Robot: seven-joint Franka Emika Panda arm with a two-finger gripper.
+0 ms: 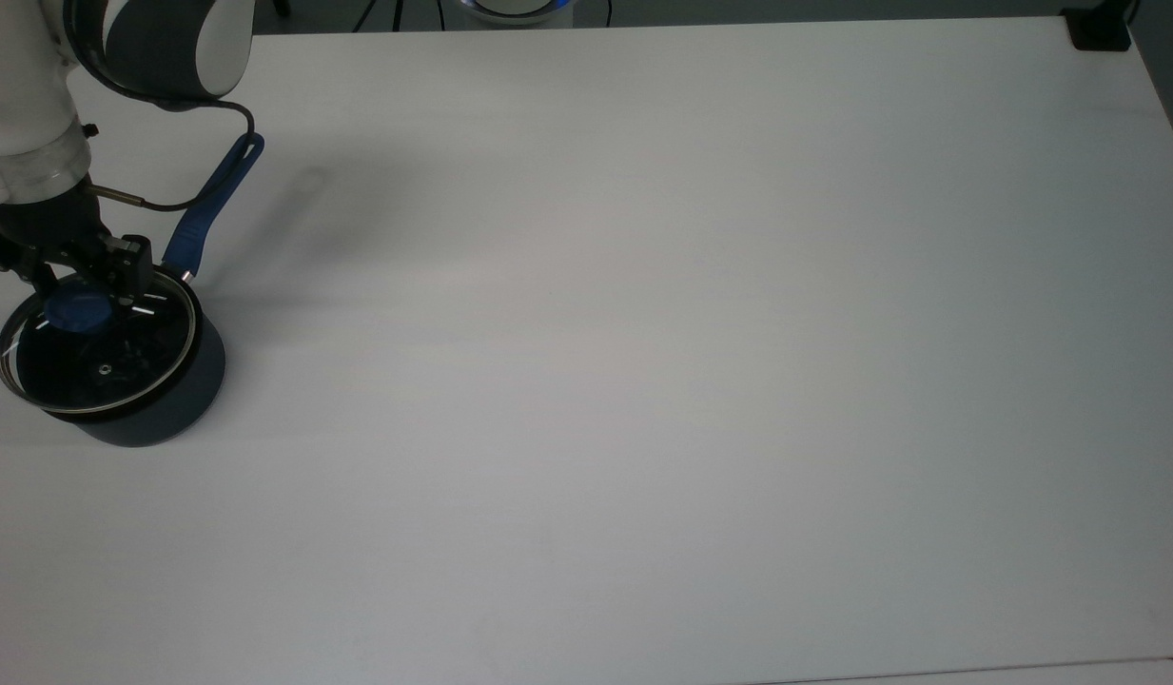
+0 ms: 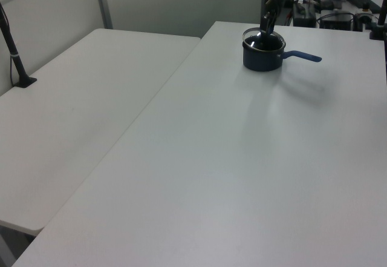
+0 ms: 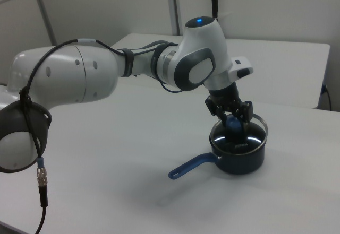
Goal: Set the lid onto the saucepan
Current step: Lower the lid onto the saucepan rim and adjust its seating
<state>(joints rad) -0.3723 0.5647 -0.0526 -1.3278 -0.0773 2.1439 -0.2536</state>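
Observation:
The dark navy saucepan [image 1: 172, 400] stands near the top view's left edge, its long blue handle [image 1: 210, 205] pointing up and to the right. The glass lid [image 1: 96, 366] with its metal rim sits over the pan's mouth, shifted a little to the top view's left. In the right view the lid [image 3: 254, 134] looks slightly tilted, its far rim raised above the saucepan [image 3: 241, 159]. My gripper [image 1: 82, 293] comes down from above and is shut on the lid's blue knob [image 1: 72, 314]. The left view shows the gripper [image 2: 266, 28] over the saucepan [image 2: 263, 60].
The white table [image 1: 643, 333] stretches wide to the top view's right of the pan. A black clamp [image 1: 1100, 33] sits at its far right corner. In the left view a second white table [image 2: 72, 109] adjoins on the left. My arm [image 3: 79, 80] arches over the table in the right view.

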